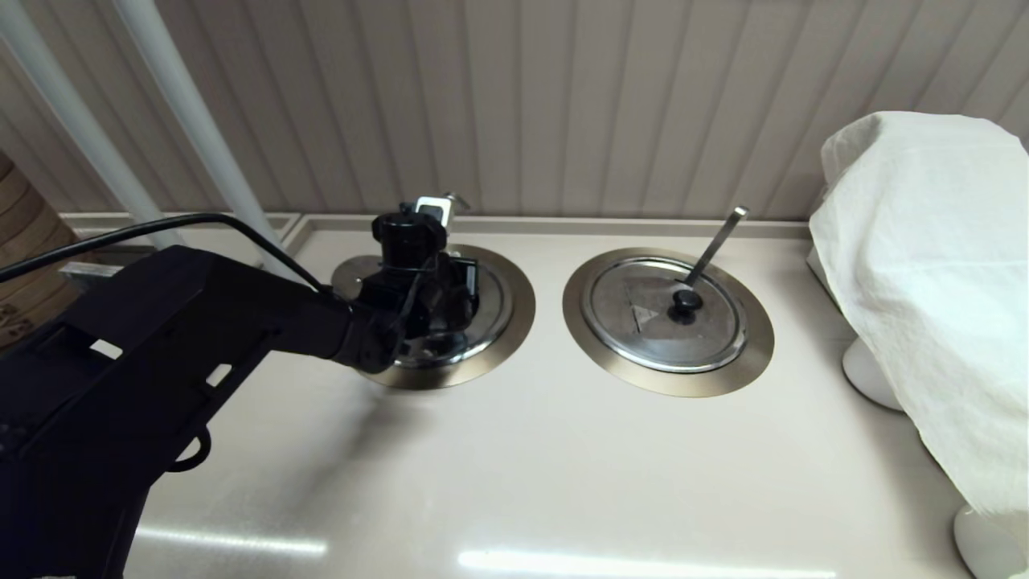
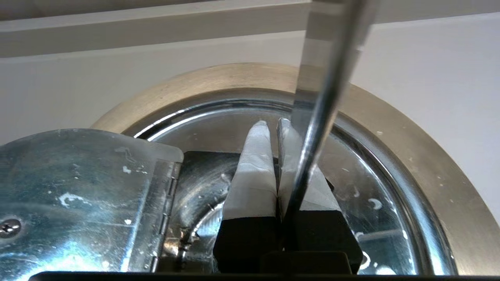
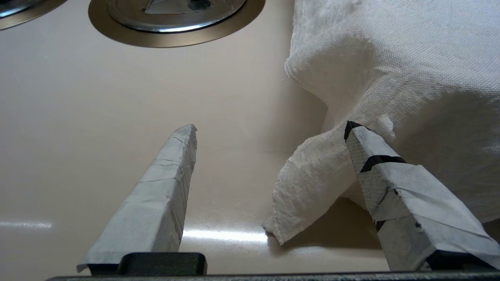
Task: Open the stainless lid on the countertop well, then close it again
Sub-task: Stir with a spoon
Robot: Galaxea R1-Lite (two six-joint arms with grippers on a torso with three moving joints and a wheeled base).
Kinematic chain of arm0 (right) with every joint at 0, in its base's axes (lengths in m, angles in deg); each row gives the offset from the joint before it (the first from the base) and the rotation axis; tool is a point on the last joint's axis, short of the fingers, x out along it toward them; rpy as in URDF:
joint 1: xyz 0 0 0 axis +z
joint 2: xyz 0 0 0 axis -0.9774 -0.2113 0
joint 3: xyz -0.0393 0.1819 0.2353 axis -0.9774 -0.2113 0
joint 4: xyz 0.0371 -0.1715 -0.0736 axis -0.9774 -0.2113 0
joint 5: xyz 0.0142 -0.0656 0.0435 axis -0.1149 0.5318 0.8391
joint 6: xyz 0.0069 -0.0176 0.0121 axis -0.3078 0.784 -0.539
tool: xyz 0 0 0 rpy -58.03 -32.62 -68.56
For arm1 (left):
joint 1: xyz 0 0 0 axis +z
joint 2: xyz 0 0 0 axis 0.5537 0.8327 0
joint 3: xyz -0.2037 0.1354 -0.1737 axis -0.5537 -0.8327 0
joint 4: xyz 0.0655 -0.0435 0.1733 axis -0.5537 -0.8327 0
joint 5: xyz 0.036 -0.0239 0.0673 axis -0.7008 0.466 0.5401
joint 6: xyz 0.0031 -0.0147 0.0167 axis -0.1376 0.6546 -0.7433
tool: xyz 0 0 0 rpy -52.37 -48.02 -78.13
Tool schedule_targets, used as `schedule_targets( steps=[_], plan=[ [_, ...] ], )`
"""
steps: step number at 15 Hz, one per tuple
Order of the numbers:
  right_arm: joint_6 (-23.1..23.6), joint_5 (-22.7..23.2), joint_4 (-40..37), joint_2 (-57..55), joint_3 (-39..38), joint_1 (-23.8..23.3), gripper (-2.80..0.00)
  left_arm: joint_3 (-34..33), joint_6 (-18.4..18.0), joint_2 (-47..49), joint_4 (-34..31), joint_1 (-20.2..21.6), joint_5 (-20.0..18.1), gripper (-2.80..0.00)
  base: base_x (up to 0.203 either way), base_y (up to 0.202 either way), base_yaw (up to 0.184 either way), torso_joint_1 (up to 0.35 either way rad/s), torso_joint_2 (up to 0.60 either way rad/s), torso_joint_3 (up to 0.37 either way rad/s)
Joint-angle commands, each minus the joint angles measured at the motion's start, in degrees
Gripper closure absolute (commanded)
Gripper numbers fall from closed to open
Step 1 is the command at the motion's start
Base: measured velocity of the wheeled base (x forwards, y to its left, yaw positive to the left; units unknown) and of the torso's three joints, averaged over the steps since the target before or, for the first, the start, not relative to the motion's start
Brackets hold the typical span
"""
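Note:
The stainless lid (image 1: 496, 310) sits in the left countertop well, whose bronze-grey ring (image 1: 521, 322) surrounds it. My left gripper (image 1: 438, 310) holds something thin at the lid's middle and hides the knob. In the left wrist view the gripper (image 2: 273, 121) is nearly shut, fingers close together over the shiny lid (image 2: 371, 187) inside the ring (image 2: 410, 128). The thin ladle handle (image 2: 324, 97) crosses in front of one finger. A hinged steel flap (image 2: 78, 187) stands close beside the fingers. My right gripper (image 3: 269, 127) is open low over the counter, one finger touching a white cloth (image 3: 390, 58).
The twin lid (image 1: 643, 322) with its flat-tipped ladle handle (image 1: 715, 245) lies to the right in its own ring (image 1: 587, 338). A cloth-covered appliance (image 1: 932, 265) fills the right side. White poles (image 1: 185, 112) rise at the back left, before a panelled wall.

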Motion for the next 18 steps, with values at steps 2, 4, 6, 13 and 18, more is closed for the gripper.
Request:
schedule_targets(
  steps=[2,4,6,13,18],
  plan=[
    [0.0,0.0,0.0,0.0,0.0,0.0,-2.8,1.2,0.1,0.9,0.3,0.0,0.6,0.0,0.0,0.0,0.0,0.0,0.0,0.0],
    [0.0,0.0,0.0,0.0,0.0,0.0,-2.8,1.3,0.1,1.0,0.3,0.0,0.6,0.0,0.0,0.0,0.0,0.0,0.0,0.0],
    [0.0,0.0,0.0,0.0,0.0,0.0,-2.8,1.3,0.0,1.2,0.3,0.0,0.7,0.0,0.0,0.0,0.0,0.0,0.0,0.0],
    [0.0,0.0,0.0,0.0,0.0,0.0,-2.8,2.0,-0.3,1.6,0.4,-0.8,3.7,0.0,0.0,0.0,0.0,0.0,0.0,0.0],
    [0.0,0.0,0.0,0.0,0.0,0.0,-2.8,1.5,-0.5,1.8,0.7,-1.3,4.3,0.0,0.0,0.0,0.0,0.0,0.0,0.0]
  ],
)
